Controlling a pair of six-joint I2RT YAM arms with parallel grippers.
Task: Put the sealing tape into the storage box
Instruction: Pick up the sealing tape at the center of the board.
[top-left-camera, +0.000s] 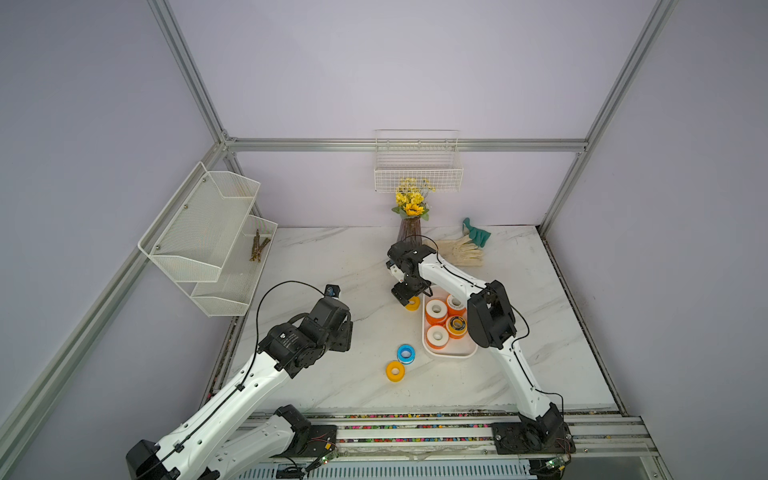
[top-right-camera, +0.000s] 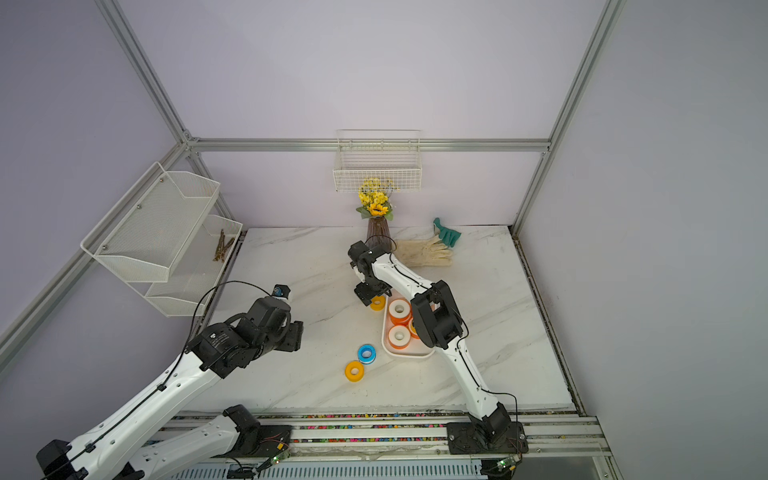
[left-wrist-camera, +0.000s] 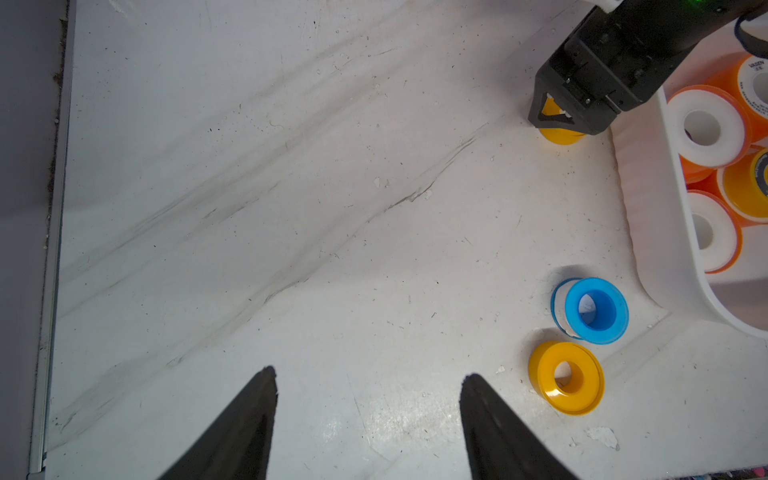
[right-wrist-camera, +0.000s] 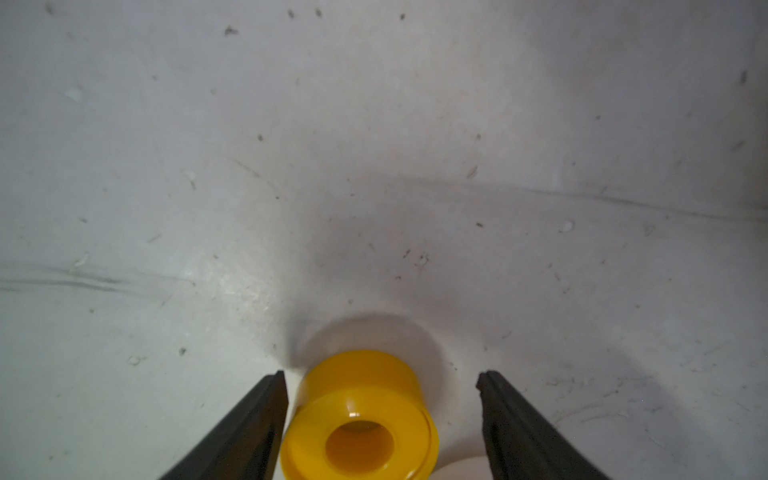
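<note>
Here, the glossy yellow spool sits seemingly flat, hole-up.

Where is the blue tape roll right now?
In both top views the blue tape roll lies on the table, just outside the near left corner of the storage box, close beside a yellow roll.

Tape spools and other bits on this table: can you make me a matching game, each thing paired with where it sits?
Things:
1. blue spool
2. black-yellow spool
3. far yellow spool
4. cream gloves

Places:
A. inside the storage box
B. between the open jaws of the right gripper
C. at the back, near the vase
D. on the table, next to the near yellow spool

Pairs: 1-D, 2-A, 3-B, 4-C.
</note>
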